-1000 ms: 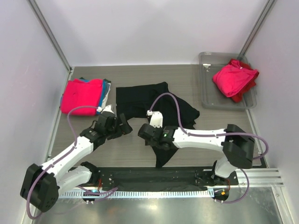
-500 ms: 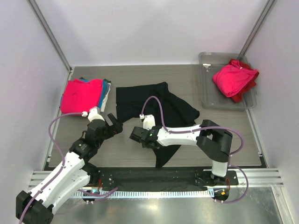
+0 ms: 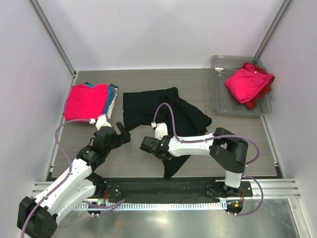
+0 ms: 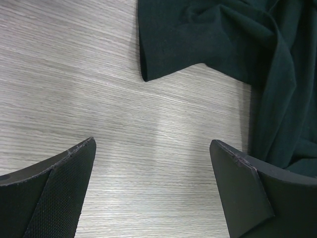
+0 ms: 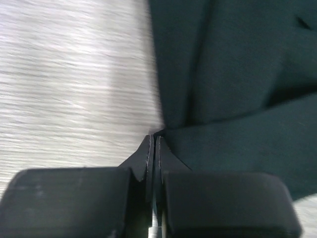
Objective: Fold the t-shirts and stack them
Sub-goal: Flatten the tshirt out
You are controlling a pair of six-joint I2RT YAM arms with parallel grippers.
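Right hand (image 5: 154, 141) clenched on black shirt (image 5: 233, 74) edge, left hand (image 4: 152, 144) released above tabletop (image 4: 74, 74); you should lift slowly, check pinch holds, then spread flat.

In the top view the right arm (image 3: 198, 144) covers the near part of the black t-shirt (image 3: 148, 104). The right wrist view is blurred: the right gripper (image 5: 152, 144) has its fingertips pressed together at the shirt's edge, and whether cloth lies between them cannot be told. Only slivers of the teal-blue t-shirt (image 3: 111, 94) and the red t-shirt (image 3: 253, 103) show under pink ones. The left wrist view cuts the black shirt off at its top and right edges.
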